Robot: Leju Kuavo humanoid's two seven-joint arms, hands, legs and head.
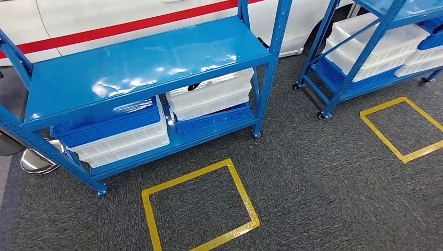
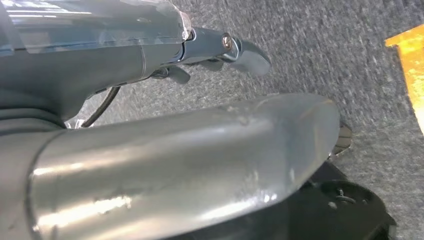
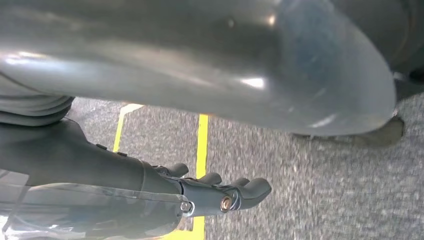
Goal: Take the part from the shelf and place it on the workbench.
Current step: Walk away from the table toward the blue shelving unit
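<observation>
A blue metal shelf (image 1: 141,60) stands before me with a bare top board. On its lower board sit white and blue bins; a small dark item (image 1: 194,85) pokes out of the right white bin (image 1: 211,97), too hidden to identify. My left hand (image 2: 150,130) hangs over grey carpet, fingers (image 2: 240,50) stretched out, holding nothing. My right hand (image 3: 175,70) also hangs over the carpet, its dark fingers (image 3: 235,192) apart and empty.
A second blue shelf (image 1: 360,57) on castors with white bins stands at the right. Two yellow tape squares (image 1: 198,206) (image 1: 402,128) mark the carpet. A white vehicle with a red stripe (image 1: 120,26) is behind the shelves. A chrome stool base (image 1: 36,162) is at left.
</observation>
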